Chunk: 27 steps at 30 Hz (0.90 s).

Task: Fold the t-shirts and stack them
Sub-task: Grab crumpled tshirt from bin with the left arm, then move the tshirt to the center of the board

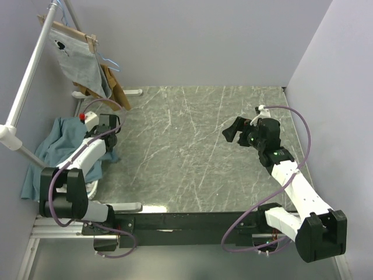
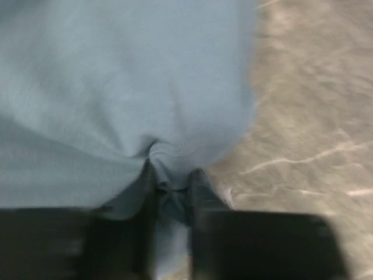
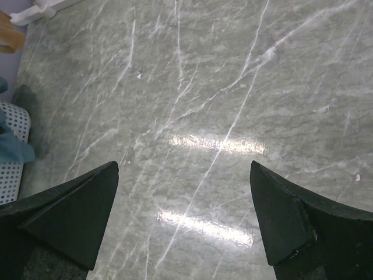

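A dusty teal-blue t-shirt lies bunched at the far left of the table, hanging partly over a white basket. My left gripper is at its right edge. In the left wrist view the left gripper is shut on a pinched fold of the t-shirt, which fills most of that view. My right gripper hovers open and empty over the bare marble table at the right; its jaws stand wide apart in the right wrist view. A sliver of the t-shirt shows at that view's left edge.
A white perforated basket stands at the left under the t-shirt. A rail at the back left holds a grey printed shirt and a brown garment on hangers. Grey walls close in the back and right.
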Each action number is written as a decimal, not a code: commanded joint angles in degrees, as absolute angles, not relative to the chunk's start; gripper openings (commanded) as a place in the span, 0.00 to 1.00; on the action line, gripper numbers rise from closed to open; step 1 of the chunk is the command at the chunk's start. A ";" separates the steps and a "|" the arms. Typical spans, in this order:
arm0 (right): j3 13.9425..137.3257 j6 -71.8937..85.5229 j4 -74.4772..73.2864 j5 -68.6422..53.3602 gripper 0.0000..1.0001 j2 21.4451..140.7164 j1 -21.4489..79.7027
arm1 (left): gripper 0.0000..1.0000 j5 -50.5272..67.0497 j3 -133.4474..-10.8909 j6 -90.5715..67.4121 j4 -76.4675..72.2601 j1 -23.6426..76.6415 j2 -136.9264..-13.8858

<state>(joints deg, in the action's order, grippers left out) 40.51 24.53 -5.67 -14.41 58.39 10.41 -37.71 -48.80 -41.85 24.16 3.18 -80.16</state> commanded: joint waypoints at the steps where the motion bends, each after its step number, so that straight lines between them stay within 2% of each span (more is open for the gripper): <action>1: 43.86 23.03 -6.33 -14.33 1.00 58.89 10.72 | 0.01 -33.33 -50.36 -38.85 23.47 2.55 -81.74; 7: 43.51 22.85 -5.80 -14.68 1.00 58.62 10.72 | 0.01 -21.02 -56.68 -34.20 24.52 5.27 -70.35; 13: 43.59 23.47 -5.27 -15.64 1.00 59.33 10.72 | 0.01 -17.77 -64.33 -32.61 28.74 8.09 -61.10; 17: 43.59 23.90 -5.01 -15.29 1.00 59.68 10.72 | 0.01 -2.33 -66.00 -31.11 24.97 8.78 -58.62; 18: 43.25 24.25 -4.75 -15.29 1.00 59.59 10.72 | 0.01 4.07 -66.27 -31.29 23.48 10.88 -58.71; 22: 42.54 25.40 -3.69 -14.86 1.00 59.24 10.72 | 0.01 10.97 -69.59 -32.78 14.09 22.65 -63.87; 27: 42.45 25.75 -6.58 -9.68 1.00 56.09 10.72 | 0.01 7.83 -80.05 -30.94 12.39 40.03 -76.97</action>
<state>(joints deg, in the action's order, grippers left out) 41.15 25.06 -6.22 -13.76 59.33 10.41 2.94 -71.46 -32.77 20.73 29.32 -69.43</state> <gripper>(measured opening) 0.996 0.048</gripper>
